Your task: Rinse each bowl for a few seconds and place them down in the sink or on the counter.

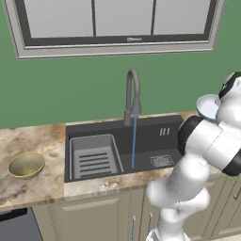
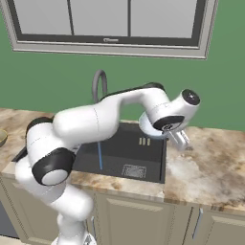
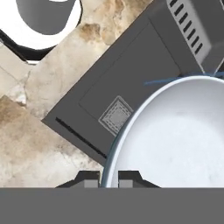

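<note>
The jaws (image 3: pixel 107 180) are closed on the rim of the pale blue bowl (image 3: pixel 175 144), one tip on each side of its wall; in the hand view the bowl's white inside hangs over the right part of the sink (image 3: pixel 131 74), with the square drain (image 3: pixel 116 116) just beside its edge; in the left base view it sits high at the right, above the sink's right end and the surface (image 1: pixel 33 188); the right base view shows it tucked behind the wrist, near the sink's far right corner.

Water runs from the faucet (image 1: pixel 132 94) as a thin blue stream (image 1: pixel 134 141) down into the basin, and the held bowl is apart from that stream, off to its right; so I judge this bowl is either done with its rinse and headed for the right-hand stone, or not yet under the water; the pictures alone cannot settle which.

The olive-gold bowl (image 1: pixel 26 164) rests upright on the surface left of the sink, well apart from the water; its rinse looks not yet started.
</note>
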